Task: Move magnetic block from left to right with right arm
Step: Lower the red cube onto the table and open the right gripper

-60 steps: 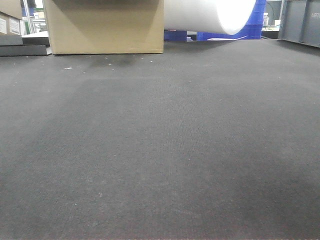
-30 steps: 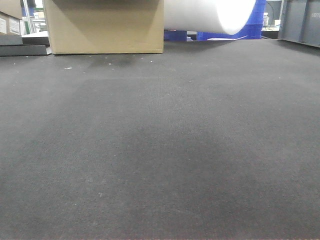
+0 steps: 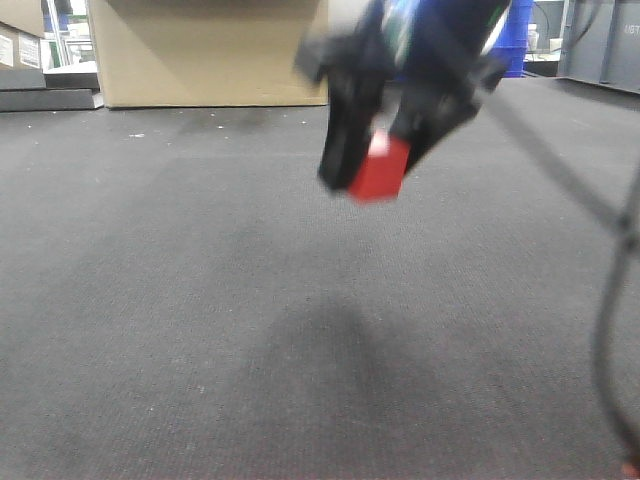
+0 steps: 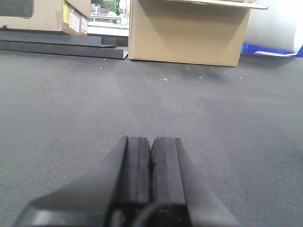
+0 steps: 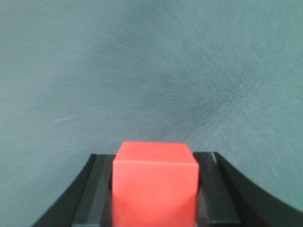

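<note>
Carry is the step in hand. My left claw (image 4: 150, 165) hovers well above the dark worktop (image 4: 71, 118), fingers pressed together, empty. My right claw (image 3: 385, 150) is clamped on the red magnetic block (image 3: 380, 170), held clear above the worktop. Next, I judge, comes travel rightward, descent and a gentle release.

A bright red cube (image 3: 379, 170), tilted, hangs above the dark tabletop (image 3: 200, 300), clamped between the right gripper (image 3: 375, 160) fingers.
</note>
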Robot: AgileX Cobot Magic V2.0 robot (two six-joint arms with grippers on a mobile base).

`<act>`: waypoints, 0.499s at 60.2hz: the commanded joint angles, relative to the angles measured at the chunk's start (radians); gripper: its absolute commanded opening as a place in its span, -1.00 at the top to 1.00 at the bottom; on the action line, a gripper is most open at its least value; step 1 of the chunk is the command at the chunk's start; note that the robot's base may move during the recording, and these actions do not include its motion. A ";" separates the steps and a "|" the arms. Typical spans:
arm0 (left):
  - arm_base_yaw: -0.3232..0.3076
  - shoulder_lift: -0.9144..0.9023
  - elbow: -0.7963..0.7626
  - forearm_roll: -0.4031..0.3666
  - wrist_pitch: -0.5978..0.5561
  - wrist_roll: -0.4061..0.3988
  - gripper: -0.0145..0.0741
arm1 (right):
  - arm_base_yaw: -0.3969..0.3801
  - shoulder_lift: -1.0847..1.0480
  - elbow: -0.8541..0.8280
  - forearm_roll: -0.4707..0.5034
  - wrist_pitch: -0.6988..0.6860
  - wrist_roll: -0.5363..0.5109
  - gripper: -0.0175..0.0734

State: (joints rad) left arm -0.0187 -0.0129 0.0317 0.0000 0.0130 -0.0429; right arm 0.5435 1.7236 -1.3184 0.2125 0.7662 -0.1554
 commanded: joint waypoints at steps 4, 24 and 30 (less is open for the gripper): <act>-0.005 -0.014 0.010 0.000 -0.089 -0.004 0.94 | 0.001 0.038 -0.050 -0.019 -0.048 0.021 0.33; -0.005 -0.014 0.010 0.000 -0.089 -0.004 0.94 | 0.001 0.095 -0.050 -0.021 -0.053 0.021 0.22; -0.005 -0.014 0.010 0.000 -0.089 -0.004 0.94 | 0.001 0.093 -0.050 -0.021 -0.048 0.021 -0.16</act>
State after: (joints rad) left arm -0.0187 -0.0129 0.0317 0.0000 0.0130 -0.0429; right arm 0.5435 1.8721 -1.3336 0.1898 0.7448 -0.1334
